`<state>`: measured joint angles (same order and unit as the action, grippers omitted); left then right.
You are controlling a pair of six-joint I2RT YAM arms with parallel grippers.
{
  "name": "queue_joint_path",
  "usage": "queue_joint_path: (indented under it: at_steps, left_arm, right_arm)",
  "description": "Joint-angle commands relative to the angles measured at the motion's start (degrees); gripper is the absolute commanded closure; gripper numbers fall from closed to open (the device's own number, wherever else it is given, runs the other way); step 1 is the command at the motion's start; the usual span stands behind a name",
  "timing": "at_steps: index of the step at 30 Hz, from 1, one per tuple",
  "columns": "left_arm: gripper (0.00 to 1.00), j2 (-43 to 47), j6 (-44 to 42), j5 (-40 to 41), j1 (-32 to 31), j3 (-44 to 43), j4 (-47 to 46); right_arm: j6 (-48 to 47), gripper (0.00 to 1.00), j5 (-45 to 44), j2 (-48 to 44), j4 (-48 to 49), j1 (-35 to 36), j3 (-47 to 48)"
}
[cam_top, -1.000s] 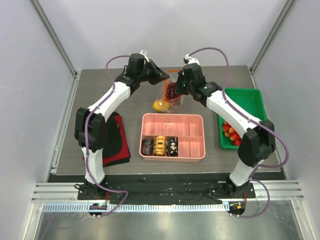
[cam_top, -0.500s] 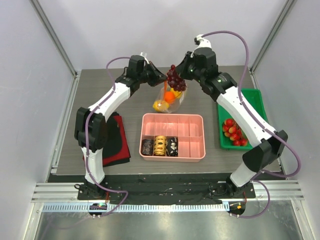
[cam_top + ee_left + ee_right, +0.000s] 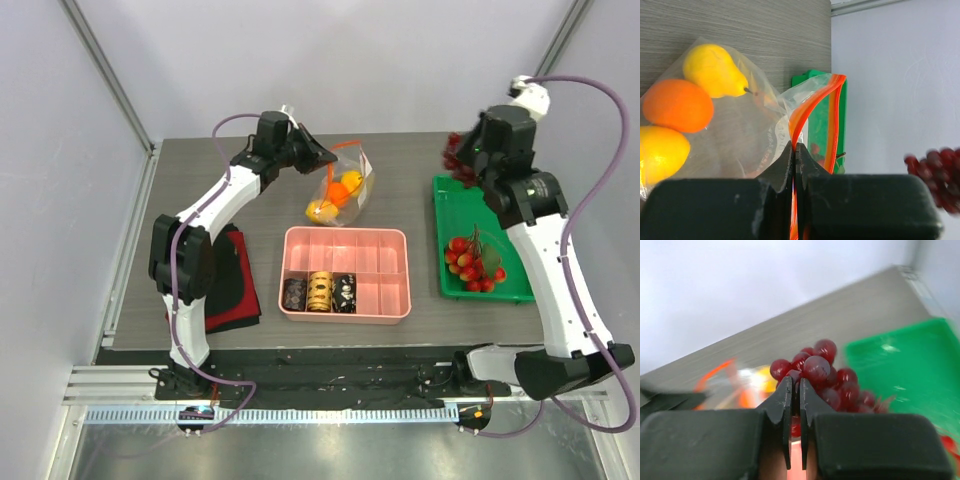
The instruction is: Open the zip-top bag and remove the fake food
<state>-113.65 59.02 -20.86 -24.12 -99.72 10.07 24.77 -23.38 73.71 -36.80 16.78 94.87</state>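
The clear zip-top bag (image 3: pixel 345 188) lies at the table's back centre with its red-orange zip strip (image 3: pixel 812 107) lifted. My left gripper (image 3: pixel 322 155) is shut on that strip (image 3: pixel 794 150). Inside the bag are a yellow pear (image 3: pixel 712 70), an orange (image 3: pixel 676 105) and a yellow piece (image 3: pixel 660 152). My right gripper (image 3: pixel 462 160) is shut on the dark purple grape bunch (image 3: pixel 827 377), held in the air over the far left end of the green tray (image 3: pixel 498 205). The bunch also shows blurred in the left wrist view (image 3: pixel 937 172).
Red fruit pieces (image 3: pixel 472 262) lie in the green tray. A pink divided tray (image 3: pixel 390 250) in front of the bag holds three dark and gold patterned cylinders (image 3: pixel 319 292). A dark and red cloth (image 3: pixel 235 285) lies at the left.
My right gripper has lifted the grape bunch out of the bag and carried it right, to above the green tray. My left gripper has kept hold of the zip strip.
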Motion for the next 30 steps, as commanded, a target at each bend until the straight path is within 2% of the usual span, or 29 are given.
queue_joint_path:
  at_steps: [1,2,6,15,17,23,24,25,28,30]
  left_arm:
    - [1.0,2.11,-1.81,-0.5,0.56,0.49,-0.49]
    - [1.0,2.11,-1.81,-0.58,0.65,0.49,-0.49]
    - [1.0,1.94,-1.72,-0.58,0.65,0.67,-1.18]
    - [1.0,3.43,-0.93,-1.29,0.65,3.57,-3.56]
    - [1.0,3.61,-0.67,-1.46,0.65,4.27,-4.35]
    - [1.0,4.48,0.12,-1.99,0.65,4.98,-5.23]
    - [1.0,4.57,0.04,-1.9,0.65,4.98,-5.23]
    - [1.0,4.66,0.04,-1.9,0.65,5.06,-5.23]
    - [1.0,4.75,0.39,-1.99,0.65,4.45,-5.41]
    - [1.0,4.57,0.48,-2.16,0.65,3.84,-5.49]
  right_arm:
    - [0.53,0.99,-3.0,0.81,-7.05,-10.25,-3.2]
    - [1.06,0.99,-2.73,1.34,-7.84,-13.75,-4.51]
    - [0.54,0.99,-0.71,5.2,-6.2,-19.05,-8.47]
    - [-0.34,0.95,1.14,16.36,-2.76,-22.4,-8.74]
    - [-0.78,0.91,2.19,18.65,-2.58,-22.49,-8.47]
    - [-2.88,0.69,3.16,22.43,-2.66,-22.49,-9.18]
    - [-3.15,0.64,3.07,22.96,-3.45,-22.49,-8.83]
    - [-3.24,0.53,3.25,23.32,-4.15,-22.49,-7.96]
    - [-3.59,0.39,4.74,23.93,-5.83,-22.49,-6.37]
    - [-3.42,0.34,5.09,23.5,-6.97,-22.49,-5.66]
